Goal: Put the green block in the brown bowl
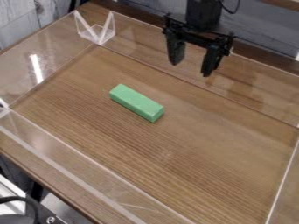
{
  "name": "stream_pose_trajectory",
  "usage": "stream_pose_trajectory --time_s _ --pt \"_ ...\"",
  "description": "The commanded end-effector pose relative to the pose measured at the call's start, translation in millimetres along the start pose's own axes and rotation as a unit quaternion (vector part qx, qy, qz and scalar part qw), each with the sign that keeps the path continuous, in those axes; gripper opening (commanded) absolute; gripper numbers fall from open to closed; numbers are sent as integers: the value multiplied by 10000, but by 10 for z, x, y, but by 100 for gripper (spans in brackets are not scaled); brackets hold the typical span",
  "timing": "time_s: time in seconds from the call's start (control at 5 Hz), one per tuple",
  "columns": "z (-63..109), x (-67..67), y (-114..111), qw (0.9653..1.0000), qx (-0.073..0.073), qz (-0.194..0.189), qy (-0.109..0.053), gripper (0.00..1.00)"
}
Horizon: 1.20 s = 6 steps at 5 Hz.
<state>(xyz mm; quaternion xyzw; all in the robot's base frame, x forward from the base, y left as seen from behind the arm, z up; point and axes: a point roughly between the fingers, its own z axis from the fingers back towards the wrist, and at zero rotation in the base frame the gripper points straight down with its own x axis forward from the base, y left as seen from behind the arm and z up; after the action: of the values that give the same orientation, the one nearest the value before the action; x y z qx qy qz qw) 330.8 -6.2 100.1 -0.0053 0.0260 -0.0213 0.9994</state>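
The green block (136, 102) lies flat on the wooden table, left of centre, its long side running from upper left to lower right. My black gripper (194, 65) hangs pointing down over the far part of the table, up and to the right of the block and well apart from it. Its two fingers stand open with nothing between them. The brown bowl is out of view.
A clear plastic wall (70, 188) rings the wooden surface (198, 140) on all sides. A small clear stand (93, 29) sits at the back left corner.
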Motion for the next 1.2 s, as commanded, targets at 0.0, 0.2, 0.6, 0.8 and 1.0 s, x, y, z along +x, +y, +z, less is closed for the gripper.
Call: stream_pose_trajectory --time_s 0.0,0.2,0.6,0.8,1.0 --pt "194 137 6 9992 -3 -41 -386 100" --pt "188 180 45 9991 -15 -36 -432 100" --pt "196 213 125 9988 -51 3 -478 100" --pt "177 226 144 9987 -65 -6 -510 100" --pt "157 246 141 9985 -84 -13 -538 100"
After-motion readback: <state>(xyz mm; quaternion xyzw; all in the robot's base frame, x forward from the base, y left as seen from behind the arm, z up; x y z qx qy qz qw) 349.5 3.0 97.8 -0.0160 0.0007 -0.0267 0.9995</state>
